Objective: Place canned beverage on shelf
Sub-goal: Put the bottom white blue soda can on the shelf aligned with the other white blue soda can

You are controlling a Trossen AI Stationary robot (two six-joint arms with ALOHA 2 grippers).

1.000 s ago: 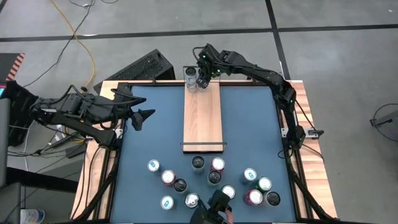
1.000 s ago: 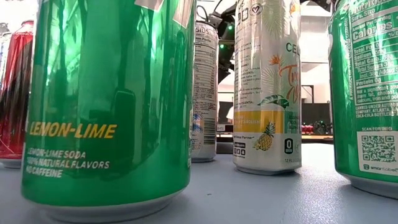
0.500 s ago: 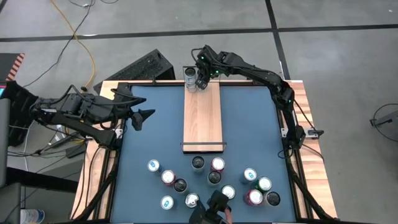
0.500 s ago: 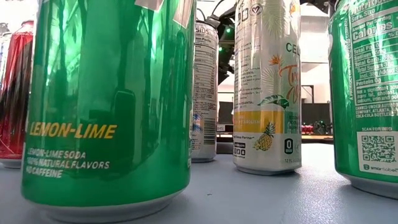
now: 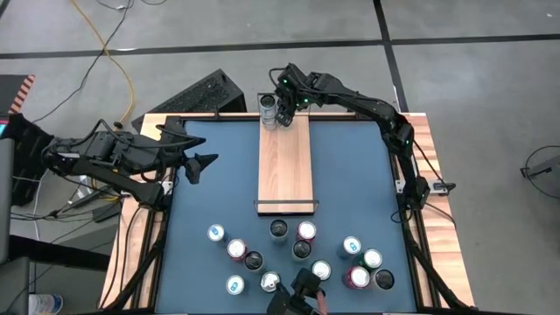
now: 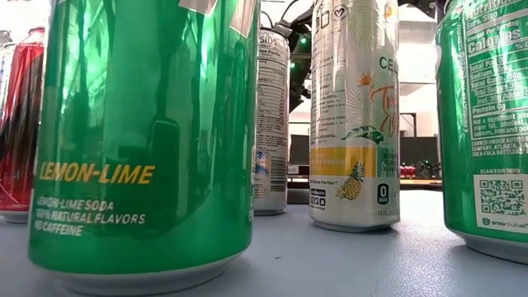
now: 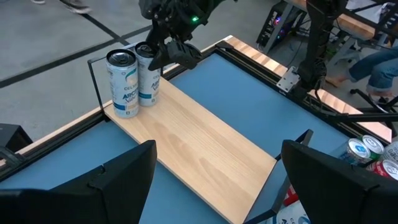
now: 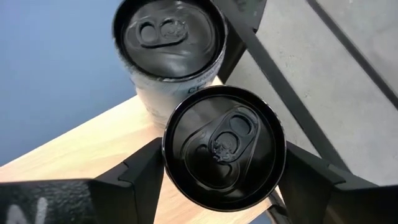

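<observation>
Nearest the low camera, a green can [image 6: 140, 140] reads "LEMON-LIME"; right gripper [image 8: 221, 171] straddles a black-topped can [image 8: 224, 146].

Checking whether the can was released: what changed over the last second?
Little visibly moved. The right gripper stays over the second can at the shelf's far end, fingers astride it, beside the first can. The left gripper waits open, unmoved; the other cans are unchanged.

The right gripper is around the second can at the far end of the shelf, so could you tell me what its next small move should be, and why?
Probably finish opening and lift straight up. The right gripper straddles the second can, which already stands upright on the shelf beside the first can, so a sideways pull could tip either. The left gripper waits open at the table's left.
</observation>
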